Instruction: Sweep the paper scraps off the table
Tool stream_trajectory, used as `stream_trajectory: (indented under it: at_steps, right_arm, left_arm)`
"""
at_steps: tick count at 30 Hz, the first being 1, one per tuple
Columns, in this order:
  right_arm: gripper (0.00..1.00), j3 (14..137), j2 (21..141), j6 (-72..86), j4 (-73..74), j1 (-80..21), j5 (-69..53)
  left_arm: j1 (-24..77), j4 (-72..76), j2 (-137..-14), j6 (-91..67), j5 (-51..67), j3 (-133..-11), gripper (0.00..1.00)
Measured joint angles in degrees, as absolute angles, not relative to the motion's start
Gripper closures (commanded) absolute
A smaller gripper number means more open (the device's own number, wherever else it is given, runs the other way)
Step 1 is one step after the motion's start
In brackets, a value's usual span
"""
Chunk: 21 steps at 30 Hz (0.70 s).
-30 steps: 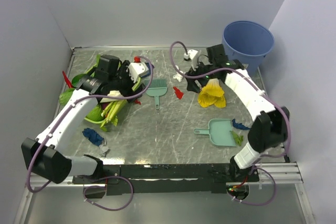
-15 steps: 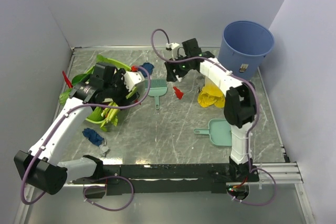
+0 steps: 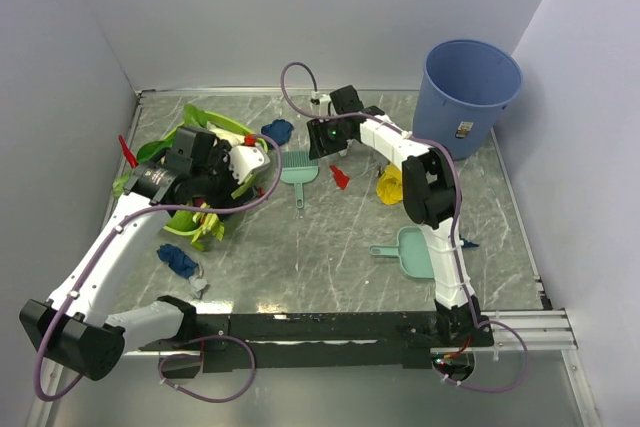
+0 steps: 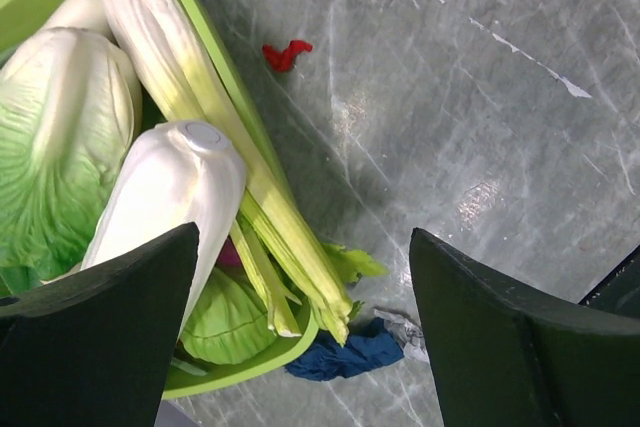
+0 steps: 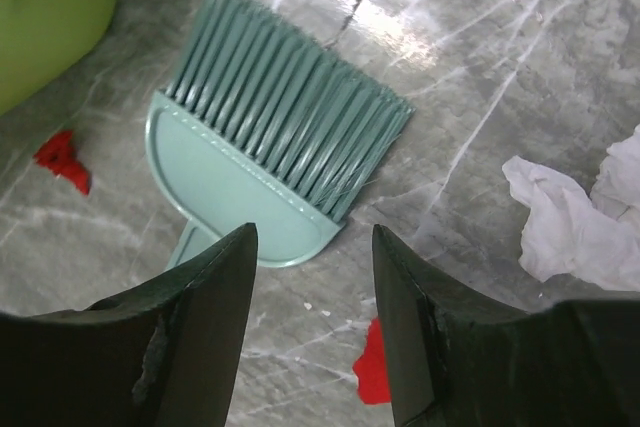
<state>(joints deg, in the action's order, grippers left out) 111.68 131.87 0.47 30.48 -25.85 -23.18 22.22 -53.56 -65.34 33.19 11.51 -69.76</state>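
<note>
My left tool (image 4: 303, 277) is hanging spread wide over a lime-green bowl (image 4: 228, 59) holding pale cabbages (image 4: 60, 117). A dark blue scrap (image 4: 345, 355) is lying right beneath it on the table (image 4: 480, 147), with a red scrap (image 4: 285, 54) farther ahead. My right tool (image 5: 312, 247) is hovering spread above the teal brush (image 5: 275, 177), and a white scrap (image 5: 570, 222) is lying to its right.
</note>
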Motion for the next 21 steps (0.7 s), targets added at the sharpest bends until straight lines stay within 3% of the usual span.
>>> stream_trajectory:
  at_steps: [21]
  right_arm:
    - [0.49,122.08,142.02,13.23,33.65,-27.44,-20.69]
  left_arm:
    - [22.22,-55.53,-64.53,31.94,6.72,-70.65,0.08]
